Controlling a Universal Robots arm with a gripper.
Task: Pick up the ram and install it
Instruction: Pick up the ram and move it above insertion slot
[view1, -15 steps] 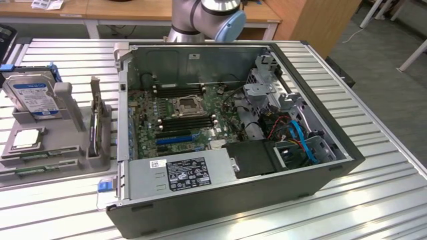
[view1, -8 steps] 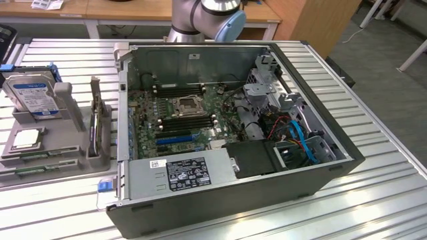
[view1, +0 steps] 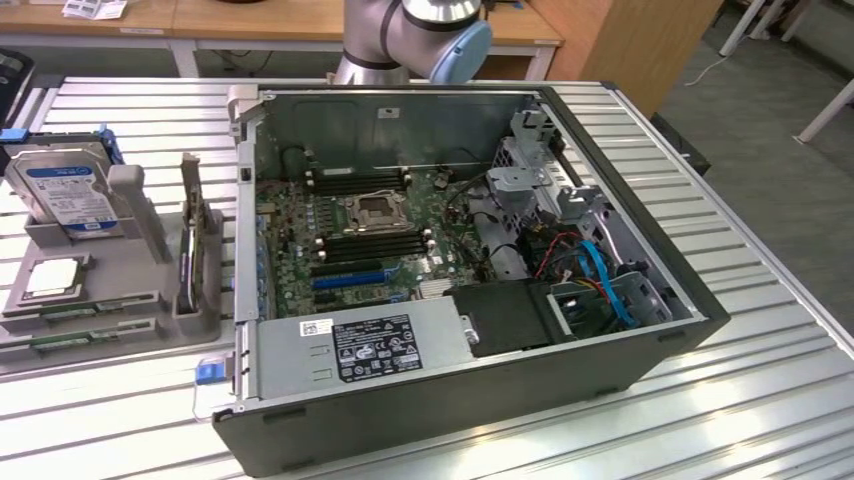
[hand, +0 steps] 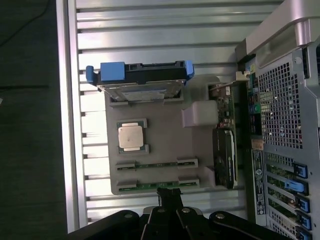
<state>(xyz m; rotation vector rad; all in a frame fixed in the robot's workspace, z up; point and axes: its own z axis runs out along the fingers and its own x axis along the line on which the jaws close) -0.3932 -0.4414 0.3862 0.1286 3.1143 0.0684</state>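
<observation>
Gripper (hand: 170, 193) closed on nothing, near grey tray (hand: 165, 145), 2 ram sticks (hand: 156, 163) (green, slotted) in it

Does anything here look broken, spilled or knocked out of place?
Nothing stands out. Both ram sticks lie straight in the grey tray, the CPU sits square, the hard drive rests in its stand, and the open computer case looks undamaged.

Pincer (hand: 170, 196) largely cropped at edge
</observation>
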